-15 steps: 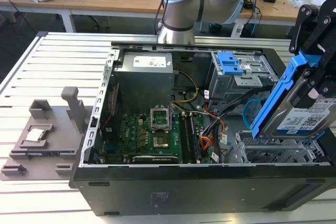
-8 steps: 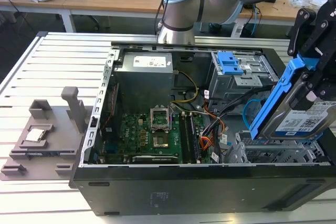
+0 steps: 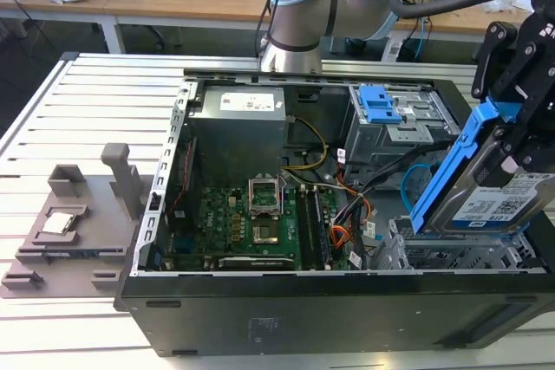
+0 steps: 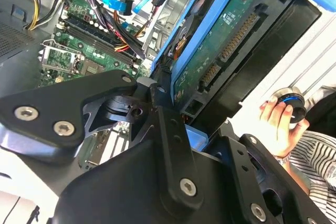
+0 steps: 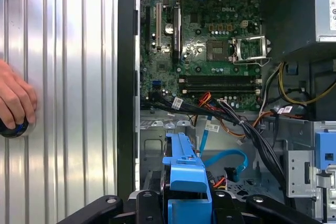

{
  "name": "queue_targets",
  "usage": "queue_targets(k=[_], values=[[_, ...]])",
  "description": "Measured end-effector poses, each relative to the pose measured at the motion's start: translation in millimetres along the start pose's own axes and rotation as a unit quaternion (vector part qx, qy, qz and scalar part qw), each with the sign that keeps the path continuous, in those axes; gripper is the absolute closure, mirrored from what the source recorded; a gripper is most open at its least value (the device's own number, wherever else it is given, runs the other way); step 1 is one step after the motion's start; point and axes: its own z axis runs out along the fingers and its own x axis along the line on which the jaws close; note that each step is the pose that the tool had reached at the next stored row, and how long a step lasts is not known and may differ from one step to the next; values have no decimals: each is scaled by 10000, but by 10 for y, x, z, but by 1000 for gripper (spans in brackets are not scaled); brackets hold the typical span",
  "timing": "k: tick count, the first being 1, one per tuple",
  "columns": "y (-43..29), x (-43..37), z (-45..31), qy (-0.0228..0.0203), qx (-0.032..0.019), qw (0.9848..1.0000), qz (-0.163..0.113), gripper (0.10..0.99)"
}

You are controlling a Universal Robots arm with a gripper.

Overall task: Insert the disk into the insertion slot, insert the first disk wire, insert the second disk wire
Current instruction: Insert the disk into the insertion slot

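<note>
Disk (image 3: 501,201) was held tilted above the insertion slot (image 3: 434,257), not seated.

In the exterior view its long axis ran steeply up from the cage mouth toward the exterior view's right, with the label face toward the camera. In the second wrist view the green board side (image 4: 220,51) showed. The lower edge sat right at the slot's top; I couldn't tell whether it touched. Gripper (image 3: 519,132) had its fingers clamped on the blue carrier's sides, seen in both wrist views (image 4: 189,114) (image 5: 186,203). The second disk wire (image 5: 227,156) looped loose just beside the slot, plug end free. A black cable bundle (image 5: 254,137) ran across between the slot and the motherboard (image 3: 251,214). The taller grey cage with the blue latch (image 3: 381,106) stood behind the slot. Outside the case, a person's hand (image 5: 16,100) rested on a dark knob on the ribbed table (image 5: 73,103).
</note>
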Motion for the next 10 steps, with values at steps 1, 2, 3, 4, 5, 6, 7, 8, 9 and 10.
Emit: queue_targets(k=[1, 2, 3, 4, 5, 6, 7, 8, 9, 10], values=[[0, 0, 13, 0, 0, 10000, 0, 722], [-1, 0, 27, 0, 0, 10000, 0, 722], [-1, 0, 37, 0, 0, 10000, 0, 722], [-1, 0, 47, 0, 0, 10000, 0, 722], [3, 0, 63, 0, 0, 10000, 1, 722], [11, 0, 76, 0, 0, 10000, 0, 722], [21, -2, 84, 0, 0, 10000, -2, 722], [27, -7, 92, 1, 0, 10000, -5, 722], [28, -18, 100, 0, 0, 10000, -10, 722], [28, -28, 103, 0, 0, 10000, -16, 722]])
